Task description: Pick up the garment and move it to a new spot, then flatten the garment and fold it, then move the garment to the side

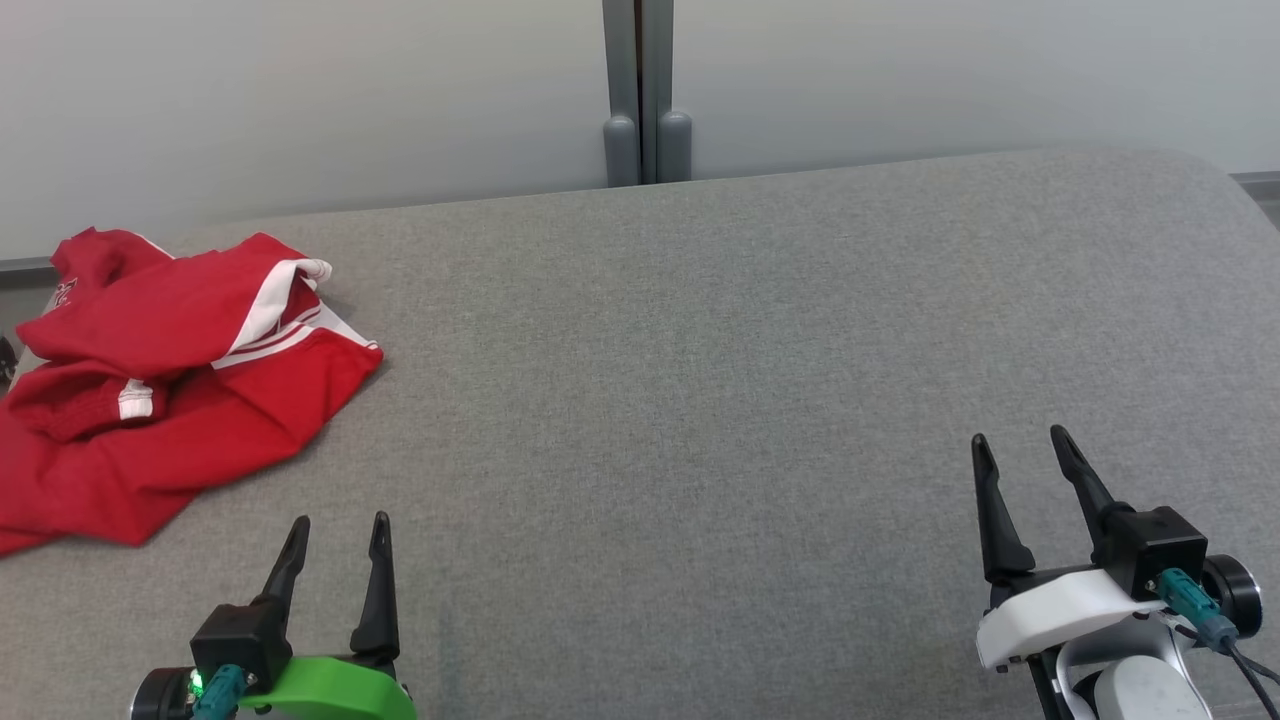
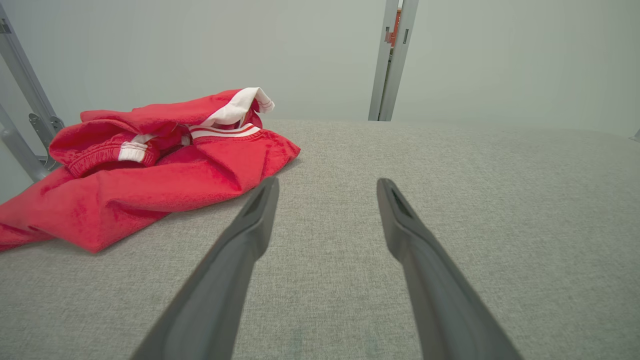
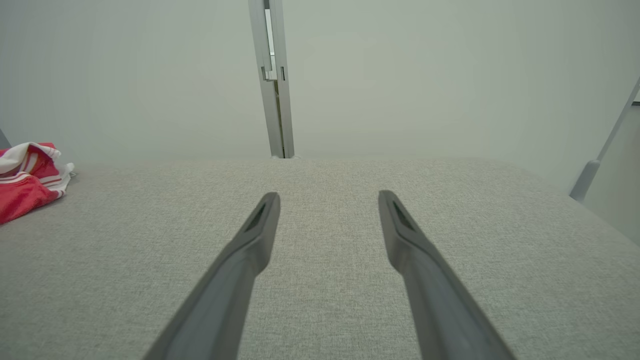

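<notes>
The garment (image 1: 150, 390) is red with white stripes and lies crumpled at the left end of the grey fabric surface (image 1: 700, 400). It shows to the upper left in the left wrist view (image 2: 150, 170) and at the far left edge in the right wrist view (image 3: 25, 187). My left gripper (image 1: 340, 525) (image 2: 327, 185) is open, just short of the garment's near corner and a little to its right, holding nothing. Far across at the lower right, my right gripper (image 1: 1018, 440) (image 3: 329, 196) is also open and empty above bare fabric.
A pale wall with a grey vertical post (image 1: 645, 90) runs behind the surface. The surface's rounded far right corner (image 1: 1200, 170) drops off. Grey metal frame bars (image 2: 25, 115) stand beyond the garment at the left.
</notes>
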### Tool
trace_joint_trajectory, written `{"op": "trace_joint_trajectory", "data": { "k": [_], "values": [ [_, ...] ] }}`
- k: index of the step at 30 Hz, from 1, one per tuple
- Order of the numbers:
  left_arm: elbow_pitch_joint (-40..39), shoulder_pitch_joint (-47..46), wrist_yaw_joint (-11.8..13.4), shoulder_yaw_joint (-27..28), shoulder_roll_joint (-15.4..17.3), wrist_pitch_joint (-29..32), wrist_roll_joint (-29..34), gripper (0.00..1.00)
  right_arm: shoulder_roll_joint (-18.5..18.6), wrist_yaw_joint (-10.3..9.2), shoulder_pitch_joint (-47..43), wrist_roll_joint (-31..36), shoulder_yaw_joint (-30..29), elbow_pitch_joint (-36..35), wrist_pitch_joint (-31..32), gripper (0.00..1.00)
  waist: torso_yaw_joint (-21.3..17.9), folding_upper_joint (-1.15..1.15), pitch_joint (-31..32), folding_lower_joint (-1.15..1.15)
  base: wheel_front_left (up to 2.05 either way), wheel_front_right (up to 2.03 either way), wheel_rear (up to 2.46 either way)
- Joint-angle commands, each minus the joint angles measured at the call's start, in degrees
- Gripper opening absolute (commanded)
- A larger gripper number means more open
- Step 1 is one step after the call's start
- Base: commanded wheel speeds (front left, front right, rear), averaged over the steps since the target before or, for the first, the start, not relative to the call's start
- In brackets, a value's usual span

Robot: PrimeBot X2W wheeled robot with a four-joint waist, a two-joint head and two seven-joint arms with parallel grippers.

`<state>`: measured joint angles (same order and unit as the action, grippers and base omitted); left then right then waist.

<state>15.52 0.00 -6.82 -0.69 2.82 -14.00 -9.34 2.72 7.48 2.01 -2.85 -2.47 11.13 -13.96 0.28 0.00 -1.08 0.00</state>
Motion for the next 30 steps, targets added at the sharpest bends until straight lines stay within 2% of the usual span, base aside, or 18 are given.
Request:
{"op": "trace_joint_trajectory", "data": {
  "k": [1, 10, 24, 30],
  "values": [
    [0.3, 0.4, -0.2, 0.2, 0.4, -0.4, 0.9, 1.00, 0.3, 0.01, -0.4, 1.2, -0.1, 0.1, -0.5, 1.00, 0.0, 0.00, 0.1, 0.00, 0.00, 0.00, 0.00],
    [0.9, 0.7, -0.6, -0.2, 0.2, -1.4, 3.0, 1.00, 0.3, 0.01, -0.5, 4.1, 0.2, 0.7, -1.4, 1.00, 0.0, 0.00, 0.1, 0.00, 0.00, 0.00, 0.00],
    [1.8, 0.5, -0.7, -0.1, 0.2, -1.2, 0.5, 1.00, 0.3, 0.01, -0.7, 3.1, 0.4, 1.2, -1.3, 1.00, -0.1, 0.00, 0.2, 0.00, 0.00, 0.00, 0.00],
    [2.5, -0.3, -0.8, -1.2, 0.2, -1.2, -0.7, 1.00, 0.3, 0.01, -1.0, 3.0, 0.3, 1.2, -1.3, 1.00, 1.3, 0.00, 0.2, 0.00, 0.00, 0.00, 0.00]
  ]
}}
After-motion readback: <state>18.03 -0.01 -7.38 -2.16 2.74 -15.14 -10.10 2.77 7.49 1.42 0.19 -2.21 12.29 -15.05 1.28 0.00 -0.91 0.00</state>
